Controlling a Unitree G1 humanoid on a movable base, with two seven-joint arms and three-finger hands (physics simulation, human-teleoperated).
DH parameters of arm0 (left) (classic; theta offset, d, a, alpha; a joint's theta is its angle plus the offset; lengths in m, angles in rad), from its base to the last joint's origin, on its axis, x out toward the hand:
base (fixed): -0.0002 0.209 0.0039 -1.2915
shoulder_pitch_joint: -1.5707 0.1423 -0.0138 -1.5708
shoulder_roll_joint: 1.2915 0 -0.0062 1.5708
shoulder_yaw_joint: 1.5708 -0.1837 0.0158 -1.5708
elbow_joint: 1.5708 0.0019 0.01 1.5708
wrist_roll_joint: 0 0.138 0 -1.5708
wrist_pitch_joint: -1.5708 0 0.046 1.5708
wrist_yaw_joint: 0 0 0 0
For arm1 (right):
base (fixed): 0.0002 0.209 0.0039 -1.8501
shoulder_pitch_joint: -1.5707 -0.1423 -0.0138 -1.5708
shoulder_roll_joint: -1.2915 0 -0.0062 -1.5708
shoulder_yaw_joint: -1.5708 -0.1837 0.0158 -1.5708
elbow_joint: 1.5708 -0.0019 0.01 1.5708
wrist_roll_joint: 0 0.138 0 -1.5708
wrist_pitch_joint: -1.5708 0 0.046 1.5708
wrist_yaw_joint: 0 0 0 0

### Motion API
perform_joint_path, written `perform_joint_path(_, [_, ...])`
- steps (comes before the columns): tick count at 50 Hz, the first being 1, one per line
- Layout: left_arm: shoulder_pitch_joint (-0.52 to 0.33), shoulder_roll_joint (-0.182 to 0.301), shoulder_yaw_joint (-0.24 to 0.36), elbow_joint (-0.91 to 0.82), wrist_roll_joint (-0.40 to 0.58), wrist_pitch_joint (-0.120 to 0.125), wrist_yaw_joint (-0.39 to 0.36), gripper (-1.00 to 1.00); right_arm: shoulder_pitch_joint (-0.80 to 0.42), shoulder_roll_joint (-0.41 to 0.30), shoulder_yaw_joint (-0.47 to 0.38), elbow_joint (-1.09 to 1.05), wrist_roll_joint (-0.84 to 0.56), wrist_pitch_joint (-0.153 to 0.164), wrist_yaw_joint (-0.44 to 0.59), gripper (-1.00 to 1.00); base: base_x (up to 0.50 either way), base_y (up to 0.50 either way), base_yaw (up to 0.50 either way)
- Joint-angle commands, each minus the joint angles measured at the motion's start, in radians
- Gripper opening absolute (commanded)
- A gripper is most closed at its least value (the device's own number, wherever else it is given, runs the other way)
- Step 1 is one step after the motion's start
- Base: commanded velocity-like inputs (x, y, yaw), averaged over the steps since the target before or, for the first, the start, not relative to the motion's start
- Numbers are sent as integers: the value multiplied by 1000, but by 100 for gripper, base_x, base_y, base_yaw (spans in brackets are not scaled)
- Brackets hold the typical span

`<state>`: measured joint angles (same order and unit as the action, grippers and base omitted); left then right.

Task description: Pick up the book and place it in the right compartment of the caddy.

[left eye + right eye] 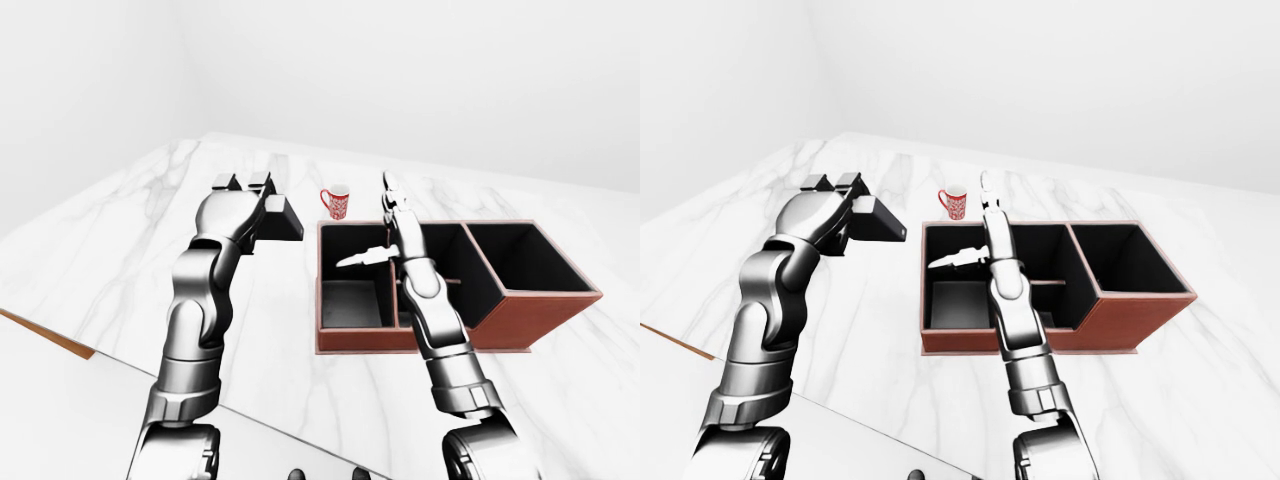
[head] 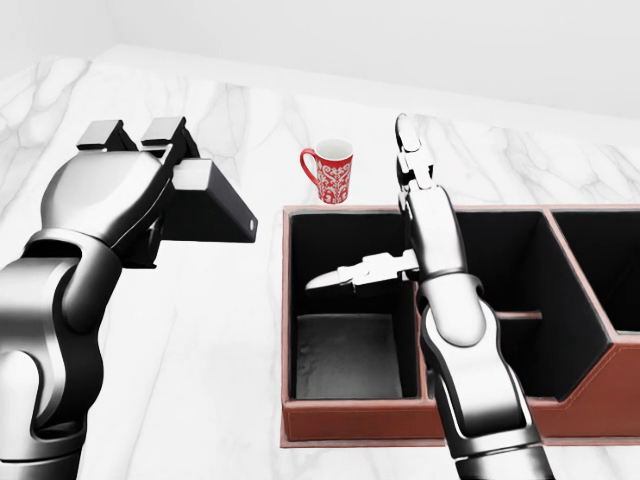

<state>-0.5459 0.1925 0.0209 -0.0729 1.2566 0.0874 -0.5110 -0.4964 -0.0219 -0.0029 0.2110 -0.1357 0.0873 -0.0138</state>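
Book point(image 2: 205, 212) sits gripped in the left hand point(image 2: 140, 175), held above the surface point(image 2: 220, 340) left of the caddy point(image 2: 350, 420). Right hand point(image 2: 385, 235) hovers over the caddy, fingers spread open. Mug point(image 2: 331, 171) stands beyond.

White marble counter point(image 1: 120, 260), grey veins; wood-coloured trim at left edge, perhaps. Plain white walls point(image 1: 400, 70), meeting at corner. Even, soft light.

A white marble surface point(image 2: 230, 330) carries a red-brown caddy point(image 2: 420, 415) and, just beyond the caddy's far left corner, a red patterned mug point(image 2: 330, 172).
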Motion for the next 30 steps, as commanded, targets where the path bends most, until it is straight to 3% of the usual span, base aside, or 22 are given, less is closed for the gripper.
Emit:
perform_joint_path(1, [-2,-5,8,-27,49,0,8,-100,-44,6,7,79,-13,0,-12,100,0,0,0])
perform_joint_path(30, [-26,-49,-23,-46,80,0,-28,-100,-88,86,63,86,-66,0,-31,100,0,0,0])
